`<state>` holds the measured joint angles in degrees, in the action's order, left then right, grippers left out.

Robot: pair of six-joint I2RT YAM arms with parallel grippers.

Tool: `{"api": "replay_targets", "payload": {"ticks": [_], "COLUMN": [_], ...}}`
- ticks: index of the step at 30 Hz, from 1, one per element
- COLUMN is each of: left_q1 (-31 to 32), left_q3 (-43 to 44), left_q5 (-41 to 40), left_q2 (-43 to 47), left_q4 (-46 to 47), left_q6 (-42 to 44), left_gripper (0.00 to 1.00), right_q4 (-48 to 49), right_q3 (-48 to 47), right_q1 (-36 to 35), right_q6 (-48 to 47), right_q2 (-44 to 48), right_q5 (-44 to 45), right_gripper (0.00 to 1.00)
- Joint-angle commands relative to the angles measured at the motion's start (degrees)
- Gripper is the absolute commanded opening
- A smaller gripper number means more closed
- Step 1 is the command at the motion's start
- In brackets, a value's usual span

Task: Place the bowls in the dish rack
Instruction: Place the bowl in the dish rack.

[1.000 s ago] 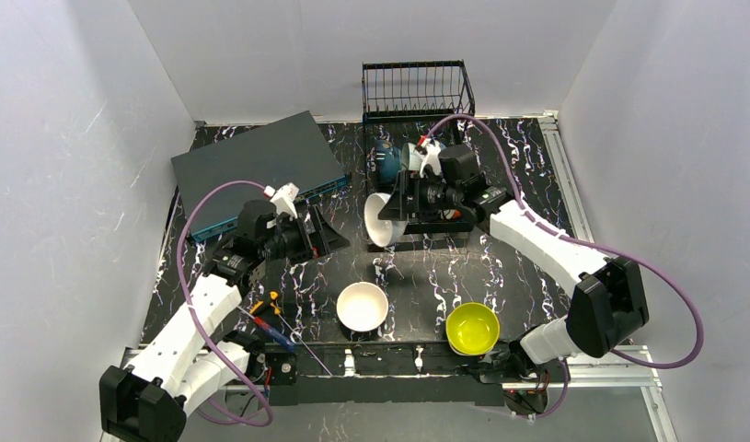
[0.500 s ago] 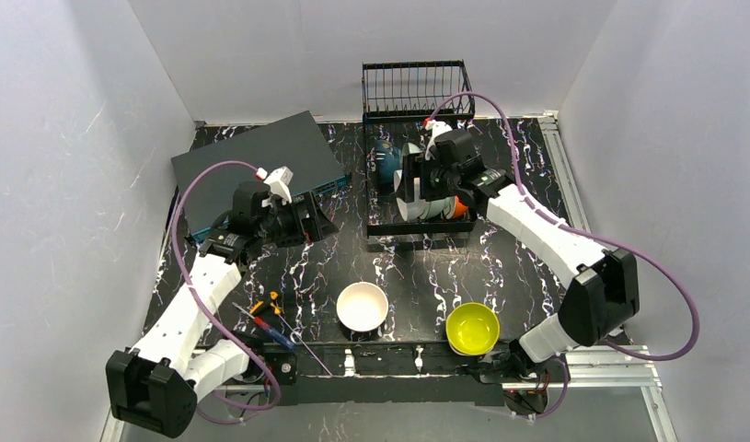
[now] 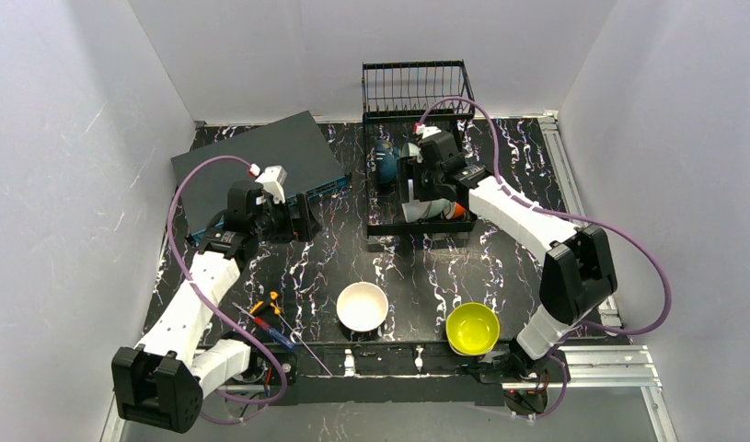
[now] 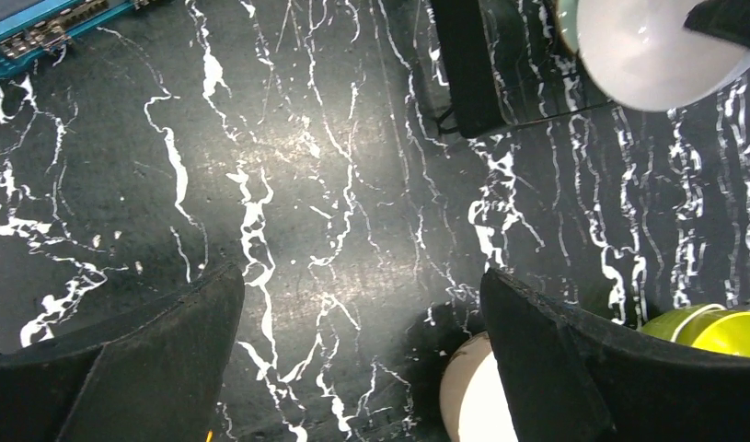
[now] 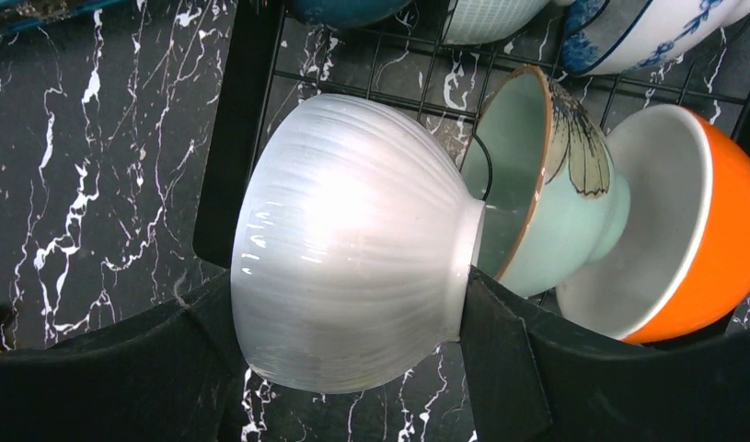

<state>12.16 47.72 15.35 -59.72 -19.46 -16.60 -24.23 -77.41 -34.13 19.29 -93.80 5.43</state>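
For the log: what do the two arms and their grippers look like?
Both the left arm and right arm have white shells with black joints. A purple cable loops along each, to a small white wrist module with a red tip. The left gripper and right gripper have broad matte black fingers.

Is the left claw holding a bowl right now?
No, the left claw stands open over the marbled table with nothing in its grip.
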Motion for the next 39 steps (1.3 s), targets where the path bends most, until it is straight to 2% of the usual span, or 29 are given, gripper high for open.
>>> {"api": "replay_targets", "payload": {"ticks": [1, 16, 27, 39], "left_q1": [-0.21, -0.21, -0.21, -0.21], "left_q3": [-1.08, -1.32, -1.23, -1.23], "left_q5": [-2.68, -3.33, -3.25, -3.11], "left_q2": [2.07, 2.16, 2.07, 1.98], "left_q4": [0.40, 0.19, 0.42, 0.35], "left_q6": [4.93, 4.98, 4.98, 4.95], "left_gripper": [0.98, 0.98, 0.98, 0.98], "right_q4": [6.03, 11.82, 12.00, 13.65], "right_q3": [-5.29, -7.53, -5.12, -3.93], "right_q1": [-0.56, -2.86, -3.50, -3.71], "right_q6": [0.38, 2.48, 3.14, 5.51], "right_q2": [-1.31, -10.20, -11.67, -15.27], "right_q5": [1.99, 3.74, 7.78, 3.28], "right_gripper": [0.01, 0.01, 0.01, 0.01]}}
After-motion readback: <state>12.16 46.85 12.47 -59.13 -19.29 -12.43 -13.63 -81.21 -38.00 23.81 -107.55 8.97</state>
